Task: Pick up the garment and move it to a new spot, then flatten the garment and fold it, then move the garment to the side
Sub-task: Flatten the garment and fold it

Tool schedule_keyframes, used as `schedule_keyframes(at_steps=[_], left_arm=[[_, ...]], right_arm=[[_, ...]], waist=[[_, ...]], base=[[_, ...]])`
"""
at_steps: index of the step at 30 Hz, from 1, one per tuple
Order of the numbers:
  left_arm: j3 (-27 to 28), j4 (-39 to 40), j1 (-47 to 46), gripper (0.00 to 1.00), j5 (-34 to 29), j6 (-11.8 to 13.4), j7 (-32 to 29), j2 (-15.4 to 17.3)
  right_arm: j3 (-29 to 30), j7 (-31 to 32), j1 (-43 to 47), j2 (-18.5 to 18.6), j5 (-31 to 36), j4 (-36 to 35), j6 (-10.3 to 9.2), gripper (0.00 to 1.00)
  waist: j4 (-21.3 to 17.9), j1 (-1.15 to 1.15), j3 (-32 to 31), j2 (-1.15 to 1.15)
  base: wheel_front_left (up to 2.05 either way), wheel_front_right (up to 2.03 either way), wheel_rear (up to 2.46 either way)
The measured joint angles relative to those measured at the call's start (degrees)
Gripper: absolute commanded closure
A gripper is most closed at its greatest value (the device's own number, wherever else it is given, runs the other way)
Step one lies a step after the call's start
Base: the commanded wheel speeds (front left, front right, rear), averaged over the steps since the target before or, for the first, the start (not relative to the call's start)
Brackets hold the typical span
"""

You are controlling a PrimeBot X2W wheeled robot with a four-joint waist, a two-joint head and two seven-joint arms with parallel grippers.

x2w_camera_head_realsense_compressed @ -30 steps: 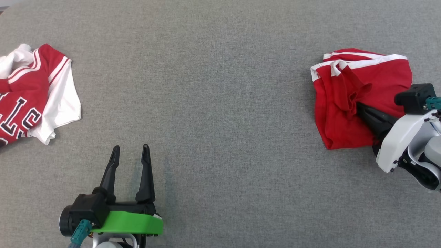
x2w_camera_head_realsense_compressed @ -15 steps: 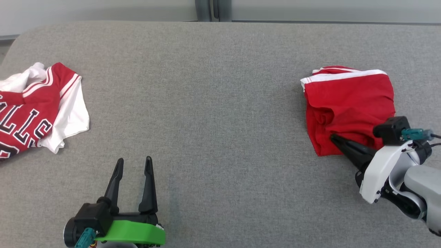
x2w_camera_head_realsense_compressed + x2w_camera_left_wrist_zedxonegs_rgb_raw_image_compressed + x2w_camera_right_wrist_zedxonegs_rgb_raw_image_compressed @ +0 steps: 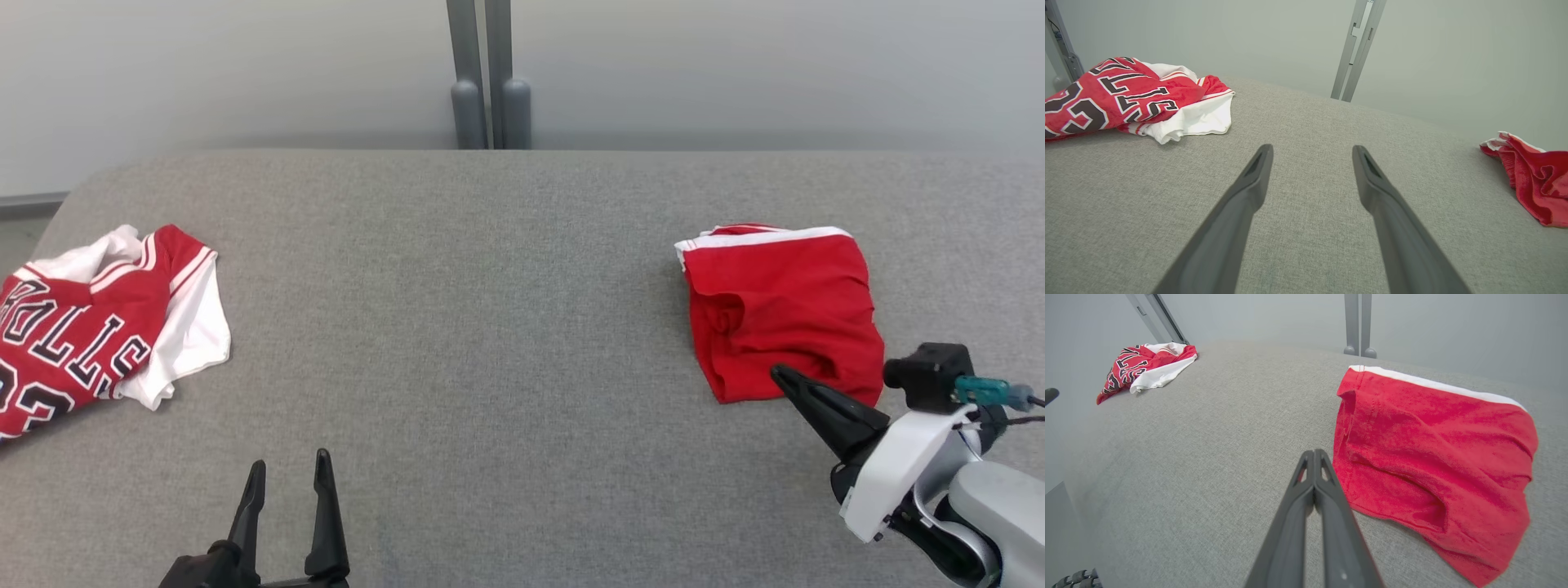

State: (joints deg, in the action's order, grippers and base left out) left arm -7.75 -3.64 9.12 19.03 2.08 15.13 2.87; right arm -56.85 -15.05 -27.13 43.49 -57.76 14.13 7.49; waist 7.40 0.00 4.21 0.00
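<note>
**Right gripper out of the cloth, garment lying folded on the right**

Against a second ago: the head camera has tipped upward, so the pale wall (image 3: 245, 73) and two grey posts (image 3: 486, 90) beyond the far edge now come into view. That shift is the camera's, not the things'. The real change is on the right. The right gripper (image 3: 780, 374) had its fingers buried in the folds of the red garment (image 3: 775, 310); now the tips are clear of the cloth, at its near edge. The garment had a flap bunched up; now it lies flatter, a compact fold with its white band along the far side.

Right gripper (image 3: 1314, 452): fingers pressed together along their length, nothing between them, tips just beside the garment's (image 3: 1433, 457) near corner. Whether they brush the fabric, cannot tell.

Left gripper (image 3: 290, 461): fingers spread wide, empty, low over bare grey padded surface (image 3: 490, 327), well apart from both cloths. The left wrist view shows the same: left gripper (image 3: 1310, 149) with open fingers over grey weave, garment (image 3: 1535, 183) far off at the right edge.

Garment position: right side of the surface, resting free.

Writing: the red and white jersey (image 3: 82, 343) at the far left carries black, white-edged block letters, ending "LLS"; large numerals below are cut by the frame edge, unreadable. The jersey (image 3: 1139, 367) is also seen from the right wrist
</note>
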Motion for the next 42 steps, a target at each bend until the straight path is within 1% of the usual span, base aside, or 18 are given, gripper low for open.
schedule_keyframes(at_steps=[1, 2, 3, 4, 7, 10, 14, 16, 19, 27, 28, 29, 30, 32, 34, 37, 38, 42], left_arm=[[0.20, 0.09, 0.36, 0.00, -0.01, 0.00, 0.00, 0.00], [0.53, 0.24, 0.64, 0.00, -0.21, -0.03, 0.00, 0.00], [0.82, 0.37, 0.80, 0.00, -0.47, -0.08, 0.00, 0.00], [1.21, 0.38, 0.89, 0.00, -0.55, -0.16, 0.00, 0.00], [2.32, 0.45, 1.14, 0.00, -1.19, -0.58, 0.00, 0.00], [3.60, 0.75, 1.35, 0.00, -1.36, -0.71, 0.00, 0.00], [4.46, 0.86, 1.76, 0.00, -1.74, -1.16, 0.00, -0.01], [4.59, 0.83, 1.92, 0.00, -1.97, -1.58, 0.00, -0.01], [4.78, 0.82, 2.01, 0.00, -2.11, -1.82, 0.00, 0.00], [4.57, 0.97, 1.92, 0.00, -2.31, -2.12, 0.00, 0.00], [4.42, 1.11, 1.82, 0.00, -2.31, -2.14, 0.00, 0.00], [4.17, 1.13, 1.68, 0.00, -2.31, -2.19, 0.00, 0.01], [3.78, 1.10, 1.46, 0.00, -2.32, -2.38, 0.00, 0.01], [2.87, 1.13, 0.51, 0.00, -2.54, -2.78, 0.00, 0.00], [1.90, 1.15, -1.68, 0.00, -2.61, -3.10, 0.00, -0.01], [0.85, 0.99, -3.93, 0.00, -2.61, -3.37, 0.00, -0.01], [0.08, 0.70, -4.90, 0.00, -2.52, -3.37, 0.00, 0.00], [-1.11, 0.36, -5.99, 0.00, -1.94, -2.81, 0.00, 0.00]], right_arm=[[2.75, 0.00, 1.95, -0.24, 1.68, -0.66, 0.01, 0.99], [6.76, 0.00, 4.21, -0.59, 3.93, -1.30, 0.00, 0.68], [10.71, 0.00, 6.49, -0.92, 6.36, -2.12, 0.00, 0.29], [14.60, -0.01, 8.95, -1.48, 8.43, -2.96, 0.00, 0.00], [26.33, -0.01, 16.52, -4.30, 14.95, -5.20, 0.00, 0.00], [36.91, -0.01, 23.59, -8.54, 21.31, -8.46, 0.00, 0.00], [47.09, 0.00, 31.21, -13.46, 27.98, -11.73, 0.00, 0.00], [50.18, -0.01, 33.61, -15.67, 29.93, -12.78, 0.00, 0.00], [52.23, -0.01, 36.16, -17.42, 31.38, -13.36, 0.00, 0.00], [53.50, -0.01, 35.68, -18.16, 31.52, -12.28, 0.01, 0.00], [53.23, -0.01, 34.79, -18.02, 31.05, -10.66, 0.01, 0.08], [52.85, -0.01, 33.84, -17.68, 31.00, -9.02, 0.01, 0.58], [52.28, -0.01, 32.16, -17.24, 30.96, -6.47, 0.00, 0.99], [51.11, 0.54, 27.41, -16.71, 30.76, -2.42, -0.01, 1.00], [48.98, 1.91, 19.93, -16.51, 30.65, 1.24, -0.01, 1.00], [44.58, 4.89, 11.36, -16.62, 30.61, 6.99, 0.02, 1.00], [41.66, 6.61, 7.07, -16.28, 30.51, 10.38, 0.02, 1.00], [37.04, 8.91, 0.89, -14.95, 28.44, 16.33, 0.01, 1.00]], waist=[[-0.23, 0.00, -0.72, 0.00], [-0.55, 0.00, -1.51, 0.00], [-0.92, 0.00, -2.26, 0.00], [-1.32, 0.00, -2.89, 0.00], [-2.67, 0.00, -4.17, 0.00], [-3.88, 0.00, -5.14, 0.00], [-5.15, 0.00, -6.01, 0.00], [-5.42, 0.00, -6.28, 0.00], [-5.43, 0.00, -6.41, 0.00], [-4.47, 0.00, -5.72, 0.00], [-4.34, 0.00, -5.39, 0.00], [-4.23, 0.00, -5.08, 0.00], [-4.07, 0.00, -4.62, 0.00], [-3.80, 0.00, -3.57, 0.00], [-3.48, 0.00, -1.96, 0.00], [-2.81, 0.00, 0.62, 0.00], [-2.22, 0.00, 2.18, 0.00], [-0.21, 0.00, 4.51, 0.00]], base=[[0.00, 0.00, 0.00], [0.00, 0.00, 0.00], [0.00, 0.00, 0.00], [0.00, 0.00, 0.00], [0.00, 0.00, 0.00], [0.00, 0.00, 0.00], [0.00, 0.00, 0.00], [0.00, 0.00, 0.00], [0.00, 0.00, 0.00], [0.00, 0.00, 0.00], [0.00, 0.00, 0.00], [0.00, 0.00, 0.00], [0.00, 0.00, 0.00], [0.00, 0.00, 0.00], [0.00, 0.00, 0.00], [0.00, 0.00, 0.00], [0.00, 0.00, 0.00], [0.00, 0.00, 0.00]])
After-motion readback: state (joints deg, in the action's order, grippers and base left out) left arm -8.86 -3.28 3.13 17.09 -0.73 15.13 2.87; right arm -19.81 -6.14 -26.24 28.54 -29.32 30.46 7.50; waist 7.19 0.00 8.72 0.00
